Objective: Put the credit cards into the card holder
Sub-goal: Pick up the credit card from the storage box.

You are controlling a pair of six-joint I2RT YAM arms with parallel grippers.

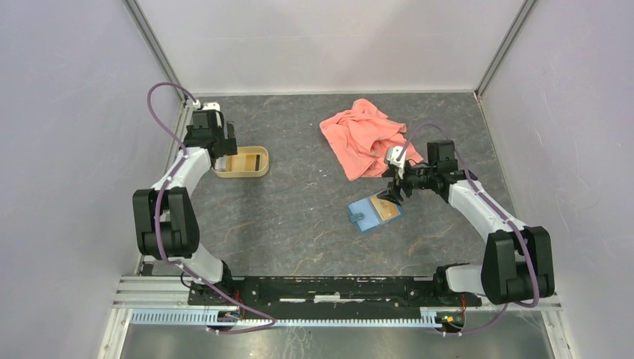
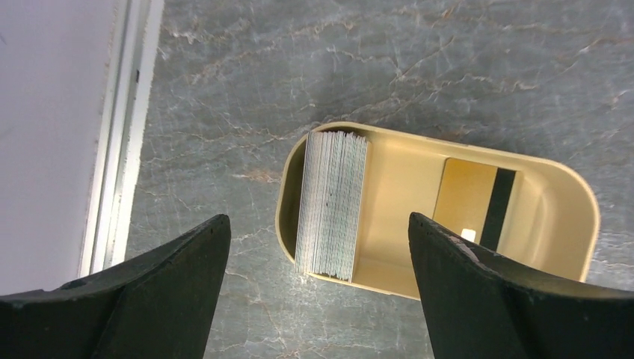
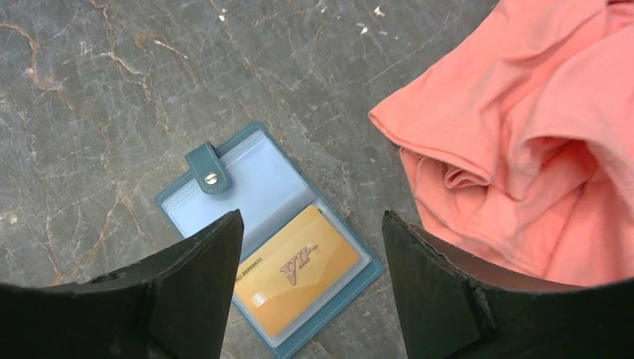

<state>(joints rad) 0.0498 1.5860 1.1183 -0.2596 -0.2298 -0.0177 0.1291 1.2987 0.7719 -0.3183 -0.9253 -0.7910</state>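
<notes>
A: Left gripper (image 2: 315, 224)?
B: Jaws apart, empty. It hangs over the tan tray (image 2: 568, 187) at far left, straddling the credit cards (image 2: 333, 202) stacked on edge at the tray's left end, probably lined up to pinch one off. A lone card (image 2: 467, 202) lies flat at the right end.
A: Right gripper (image 3: 312, 217)?
B: Apart, holding nothing, above the card holder (image 3: 254, 187), right of centre, just near of the pink cloth (image 3: 523, 134). The holder lies open flat so its pockets are reachable. A gold card (image 3: 299, 269) is in its right half.
</notes>
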